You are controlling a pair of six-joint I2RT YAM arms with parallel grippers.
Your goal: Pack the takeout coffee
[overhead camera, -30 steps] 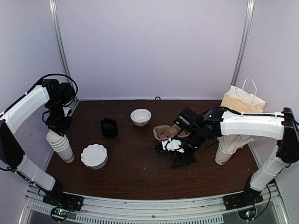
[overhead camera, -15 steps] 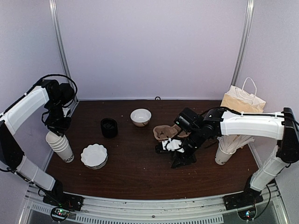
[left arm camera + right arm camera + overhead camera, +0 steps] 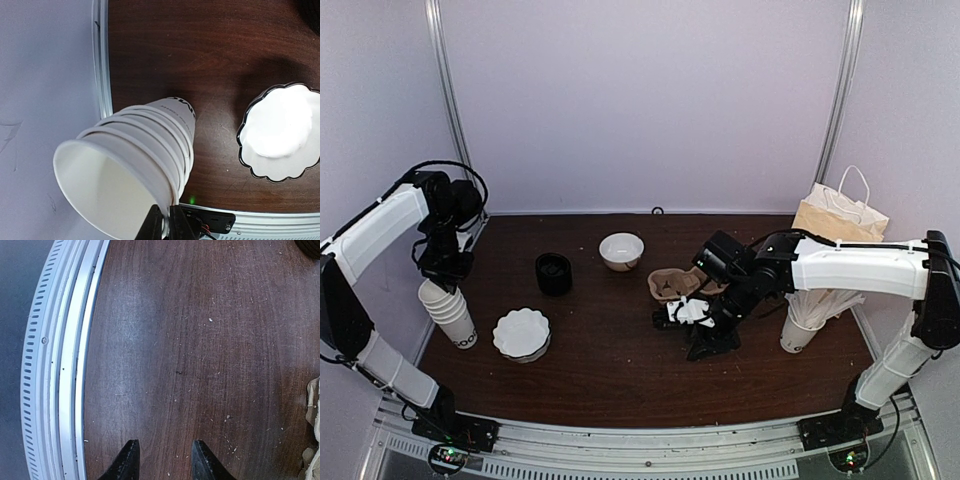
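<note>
At the left of the table point(image 3: 620, 385), the left hand point(image 3: 165, 222) is pinching the rim of the top white cup point(image 3: 102, 190) on the nested stack point(image 3: 175, 127); the right hand point(image 3: 162, 460) is hanging low, spread.

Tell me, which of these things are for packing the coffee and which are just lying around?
Likely for the job: top cup pinched by the left gripper, cup stack, black lids, carrier, paper bag.

Probably just lying about: fluted dish, white bowl, cup of sticks.
</note>
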